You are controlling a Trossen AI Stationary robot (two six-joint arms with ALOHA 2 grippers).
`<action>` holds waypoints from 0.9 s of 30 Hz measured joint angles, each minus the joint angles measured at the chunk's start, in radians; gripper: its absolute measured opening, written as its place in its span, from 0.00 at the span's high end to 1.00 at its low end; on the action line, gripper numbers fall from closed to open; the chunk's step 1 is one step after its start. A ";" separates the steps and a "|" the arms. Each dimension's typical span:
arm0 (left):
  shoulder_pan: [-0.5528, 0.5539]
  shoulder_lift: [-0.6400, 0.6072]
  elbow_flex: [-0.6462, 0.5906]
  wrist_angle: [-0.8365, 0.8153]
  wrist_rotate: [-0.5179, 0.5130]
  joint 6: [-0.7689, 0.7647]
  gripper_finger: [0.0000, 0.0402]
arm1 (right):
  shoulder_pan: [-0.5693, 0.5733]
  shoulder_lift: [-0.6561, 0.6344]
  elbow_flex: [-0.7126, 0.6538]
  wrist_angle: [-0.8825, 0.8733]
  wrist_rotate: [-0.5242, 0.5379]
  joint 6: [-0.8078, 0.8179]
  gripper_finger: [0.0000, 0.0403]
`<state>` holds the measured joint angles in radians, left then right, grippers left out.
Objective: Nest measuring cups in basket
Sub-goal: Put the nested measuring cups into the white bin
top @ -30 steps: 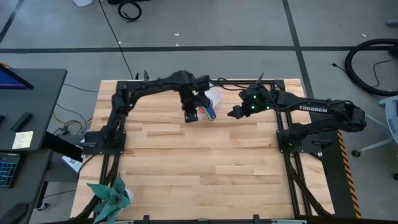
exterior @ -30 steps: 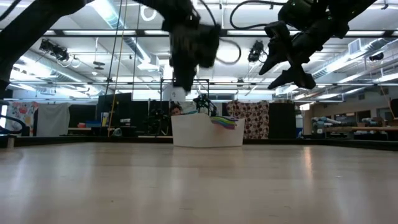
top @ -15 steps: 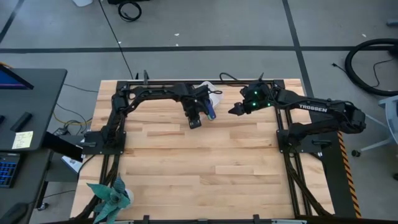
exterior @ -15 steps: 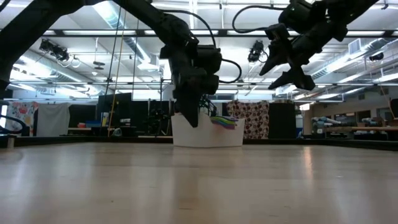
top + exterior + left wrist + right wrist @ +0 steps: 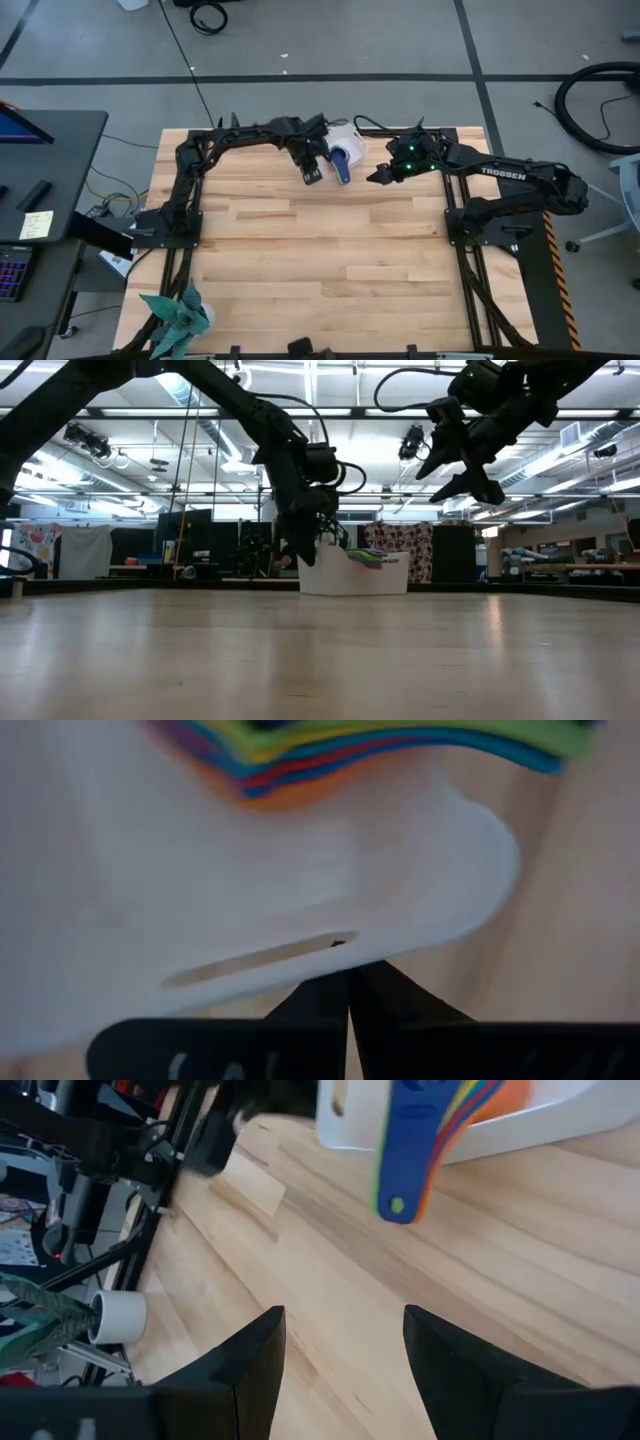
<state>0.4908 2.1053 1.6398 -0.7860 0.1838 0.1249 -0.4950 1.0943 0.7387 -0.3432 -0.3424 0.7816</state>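
The white basket (image 5: 352,134) stands flat on the table near the far edge; it also shows in the low view (image 5: 355,576). The measuring cups (image 5: 342,162) lie nested inside it. Their stacked flat handles (image 5: 365,557) stick out over the rim, dark blue on top (image 5: 405,1150). My left gripper (image 5: 312,174), shut, is low at the basket's near-left side (image 5: 305,552). My right gripper (image 5: 380,177) hangs open in the air to the right of the basket (image 5: 462,468), touching nothing. My left gripper (image 5: 348,982) has its shut fingertips against the basket's outer side wall (image 5: 330,952), right by the slot handle cut into it. The fingers point slanting down at it from the near-left side. The basket rests flat on the table.
A teal spiky plant (image 5: 178,318) stands at the table's near-left corner. Bare wood lies across the middle and near side (image 5: 330,260). The basket sits close to the far edge, between the two arms' bases. A desk with a keyboard stands left of the table (image 5: 40,200).
My left gripper has come down from above the basket to table height at its near-left side, then moved toward the far edge. The basket has slid along the table toward the right, staying flat. My right gripper has kept still.
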 joint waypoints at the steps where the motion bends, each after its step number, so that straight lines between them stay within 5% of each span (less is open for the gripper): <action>1: 0.012 0.000 0.000 0.014 0.000 0.000 0.98 | 0.000 0.000 0.000 0.005 0.000 0.000 0.48; 19: 0.154 -0.002 0.000 0.179 -0.078 -0.011 0.98 | 0.000 0.000 0.000 0.017 0.000 0.000 0.48; 27: 0.106 -0.075 0.011 -0.152 -0.021 -0.055 0.98 | -0.044 0.000 0.000 -0.137 0.122 0.027 0.48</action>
<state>0.5972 2.0306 1.6512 -0.9381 0.1625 0.0704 -0.5388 1.0943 0.7387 -0.4805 -0.2208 0.8082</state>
